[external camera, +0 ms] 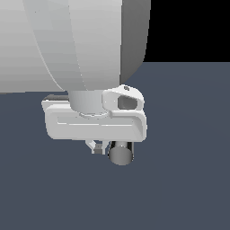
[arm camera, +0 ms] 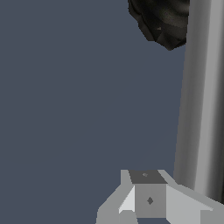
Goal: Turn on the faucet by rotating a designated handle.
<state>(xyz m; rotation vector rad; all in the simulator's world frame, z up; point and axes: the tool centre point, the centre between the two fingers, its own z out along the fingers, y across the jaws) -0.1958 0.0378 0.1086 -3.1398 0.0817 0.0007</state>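
Observation:
The faucet's handle (external camera: 121, 153), a shiny silver-grey cylinder, shows its flat end just below the white hand in the exterior view. In the wrist view the handle (arm camera: 201, 96) runs as a long bar beside the black ribbed round base (arm camera: 164, 22). My gripper (external camera: 96, 149) hangs under the middle of the hand, on the handle's exterior-view left, close beside it. It also shows in the wrist view (arm camera: 148, 188), with the jaws together and nothing between them. I cannot tell whether the fingers touch the bar. The black elbow neck is hidden.
The large white arm (external camera: 76, 40) fills the upper part of the exterior view and hides much of the faucet. A flat dark grey-blue floor (external camera: 188, 188) lies all around.

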